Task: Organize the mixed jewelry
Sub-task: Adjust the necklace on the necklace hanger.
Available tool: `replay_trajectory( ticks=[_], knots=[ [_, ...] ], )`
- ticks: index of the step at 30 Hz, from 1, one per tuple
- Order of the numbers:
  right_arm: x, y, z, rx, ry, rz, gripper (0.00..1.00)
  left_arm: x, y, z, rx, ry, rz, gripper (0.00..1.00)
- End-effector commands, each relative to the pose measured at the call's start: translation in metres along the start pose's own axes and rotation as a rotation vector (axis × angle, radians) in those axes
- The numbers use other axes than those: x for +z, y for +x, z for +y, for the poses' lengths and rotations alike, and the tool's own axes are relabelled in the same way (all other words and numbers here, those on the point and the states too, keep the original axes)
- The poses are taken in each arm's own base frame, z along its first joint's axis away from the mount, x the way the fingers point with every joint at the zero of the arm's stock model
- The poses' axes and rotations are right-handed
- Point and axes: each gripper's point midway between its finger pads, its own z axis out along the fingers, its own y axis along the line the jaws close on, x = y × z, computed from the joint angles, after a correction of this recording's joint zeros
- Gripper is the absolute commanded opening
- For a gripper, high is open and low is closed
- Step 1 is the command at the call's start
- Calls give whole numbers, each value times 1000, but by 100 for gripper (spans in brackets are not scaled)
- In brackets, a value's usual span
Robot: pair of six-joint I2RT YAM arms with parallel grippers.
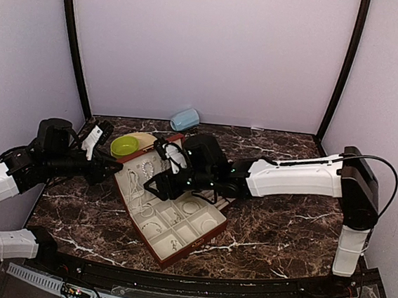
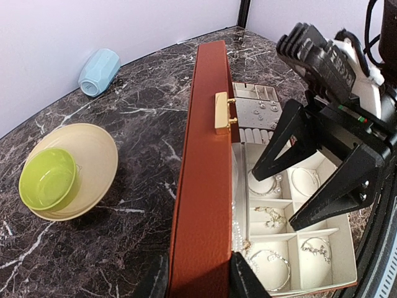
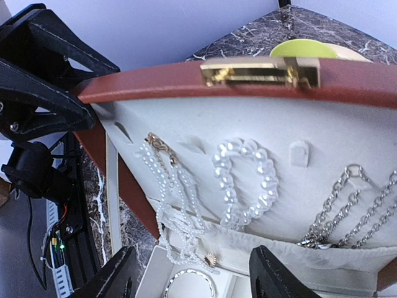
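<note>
Looking down from the top camera first, I see the reddish-brown, cream-lined jewelry case (image 1: 193,246) lying open on the dark marbled desk (image 1: 283,227). The left gripper (image 1: 109,168) is at its raised lid (image 1: 141,163), and the right gripper (image 1: 156,169) hovers over the compartments.

Through the left wrist camera, the left gripper (image 2: 201,276) is clamped on the lid's edge, holding it upright. The right gripper (image 2: 279,198) hangs with its jaws wide apart and nothing between them. Thin silvery bangles (image 2: 270,267) and a fine chain bracelet (image 2: 316,247) lie in separate compartments, with small earrings (image 2: 260,112) on their card. The lime-green bowl (image 2: 48,179) on the cream plate (image 2: 93,149) shows no jewelry.

From the right wrist, a long white pearl strand (image 3: 167,205), a pearl bracelet (image 3: 245,180) and silver chains (image 3: 347,205) hang on the lid lining.

I judge the sorting nearly finished; closing the case may be what remains.
</note>
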Motion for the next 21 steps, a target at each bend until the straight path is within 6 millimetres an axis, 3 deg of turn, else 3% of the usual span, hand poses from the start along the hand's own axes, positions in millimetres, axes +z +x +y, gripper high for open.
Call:
replay_trajectory(
  ticks=[1,5,9,11,21],
  knots=[
    [3,16,3,-85,50,-33,63,4,10,-11,0,59,21,11],
    [10,21,-6,-87,101,-50,64,5,11,-11,-1,60,24,11],
    [13,11,-26,-30,184,-60,53,4,11,-11,-2,64,21,11],
    [13,9,-30,-12,200,-59,55,4,10,-12,-2,68,19,11],
    [39,42,2,-173,76,40,60,6,12,-12,-2,69,28,10]
  ],
)
